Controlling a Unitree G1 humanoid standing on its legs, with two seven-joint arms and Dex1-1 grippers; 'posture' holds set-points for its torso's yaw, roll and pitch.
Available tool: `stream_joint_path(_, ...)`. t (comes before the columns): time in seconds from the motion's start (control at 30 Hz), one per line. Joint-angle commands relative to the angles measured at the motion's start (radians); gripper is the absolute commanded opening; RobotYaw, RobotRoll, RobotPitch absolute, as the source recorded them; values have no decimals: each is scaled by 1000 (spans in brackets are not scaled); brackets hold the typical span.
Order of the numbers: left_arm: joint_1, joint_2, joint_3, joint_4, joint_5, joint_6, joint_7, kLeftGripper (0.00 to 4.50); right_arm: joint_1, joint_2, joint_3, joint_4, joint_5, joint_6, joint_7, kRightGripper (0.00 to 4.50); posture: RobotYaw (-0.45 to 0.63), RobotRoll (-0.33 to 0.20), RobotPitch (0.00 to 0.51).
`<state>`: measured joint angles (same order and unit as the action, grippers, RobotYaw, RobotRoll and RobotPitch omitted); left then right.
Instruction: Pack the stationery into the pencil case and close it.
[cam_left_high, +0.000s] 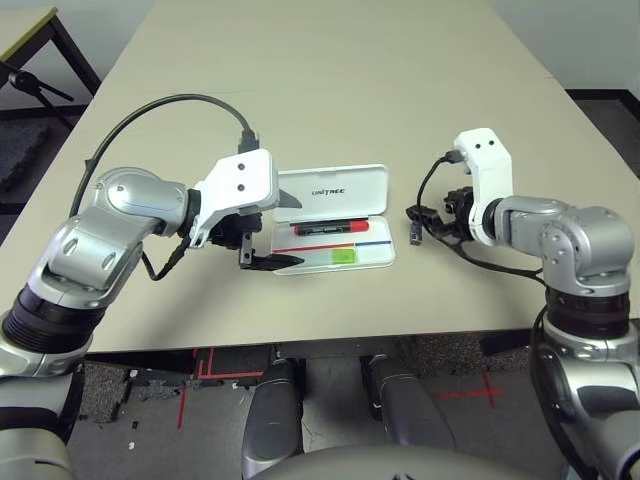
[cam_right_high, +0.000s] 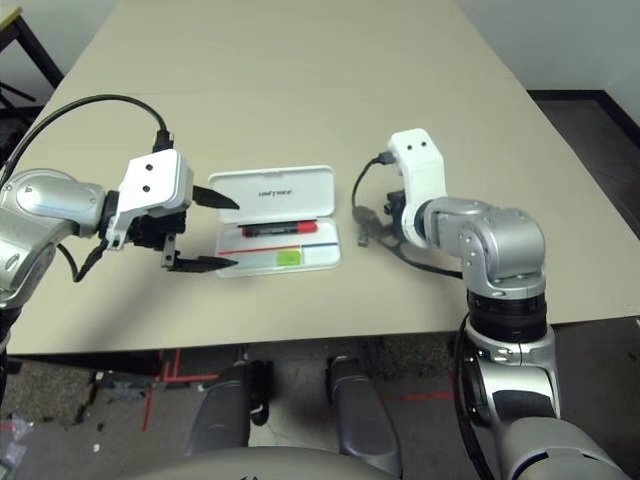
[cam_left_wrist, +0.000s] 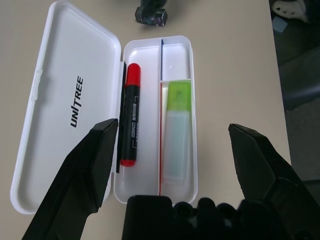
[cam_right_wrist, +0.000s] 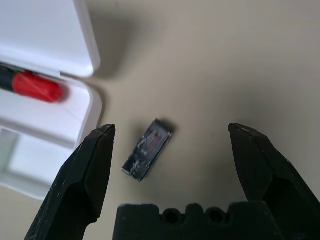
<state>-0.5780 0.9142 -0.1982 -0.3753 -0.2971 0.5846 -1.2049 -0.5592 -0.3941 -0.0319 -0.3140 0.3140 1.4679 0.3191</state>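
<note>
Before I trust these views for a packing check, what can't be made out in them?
- Small white print on the marker: too small to read, left wrist view.
- Print on the small dark piece: blurred, right wrist view.
- Black body of the marker: cut off by the picture edge, right wrist view.

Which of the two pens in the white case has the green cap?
The pale highlighter, in the compartment with the red strip along its side; the other, the marker, is black with red ends.

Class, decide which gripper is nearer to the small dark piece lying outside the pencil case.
Right: the right gripper hovers just over the dark piece; the left is across the case.
</note>
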Motion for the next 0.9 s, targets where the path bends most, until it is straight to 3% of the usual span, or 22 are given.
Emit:
stream_joint_path(0.03, -2, -2, -10, -3, 7, -8, 2, 4470, 21, 7, 26, 6, 1, -10, -7, 4500, -94, 0, 163)
stream_joint_path(0.53, -8, -8, -24, -3, 15, -5, 1, 4470, 77, 22, 65, 53, -4, -45, -16, 4500, -99, 0, 180)
stream_joint_path(0.67, -10, -9, -26, -2, 16, -4, 0, 4500, 81, 21, 61, 48, -1, -41, -18, 3550, -100, 0, 181)
stream_joint_path(0.9, -16, -11, -34, 3, 21, -3, -1, 4500, 72, -22, 55, 46, 6, -43, 3, 958, -103, 0, 181)
